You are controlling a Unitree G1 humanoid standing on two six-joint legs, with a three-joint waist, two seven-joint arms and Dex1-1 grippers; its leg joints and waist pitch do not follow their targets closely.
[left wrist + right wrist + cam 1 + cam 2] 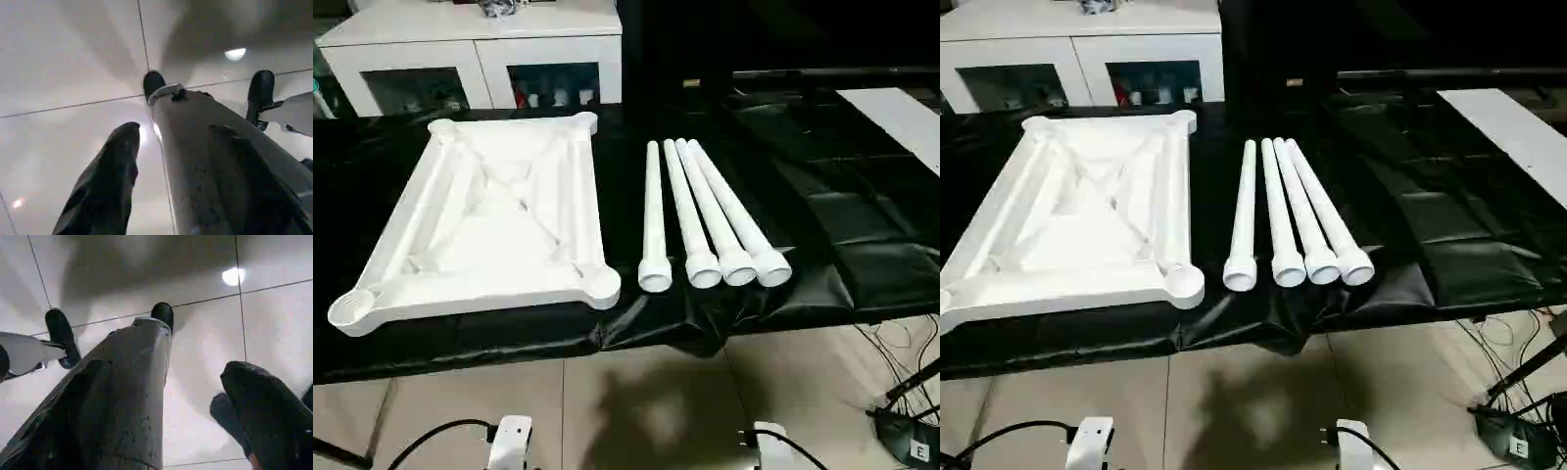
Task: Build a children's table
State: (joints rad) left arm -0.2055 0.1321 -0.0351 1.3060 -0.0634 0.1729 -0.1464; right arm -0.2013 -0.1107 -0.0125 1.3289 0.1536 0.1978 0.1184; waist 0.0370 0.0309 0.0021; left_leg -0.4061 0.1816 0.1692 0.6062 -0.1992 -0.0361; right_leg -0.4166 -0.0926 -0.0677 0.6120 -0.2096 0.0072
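Note:
The children's table lies in parts on a table draped in black sheeting. Its white tabletop rests upside down on the left, with the X-braced ribs and round corner sockets facing up. To its right, several white tapered legs lie side by side, their wide ends toward me. Both arms hang low in front of the table, and each wrist view looks down at the tiled floor. My left gripper is open with nothing between its fingers. My right gripper is open and empty too.
A white cabinet with glass doors stands behind the table at the back left. A white board lies at the far right. Cables and a black stand base sit on the beige floor at the right.

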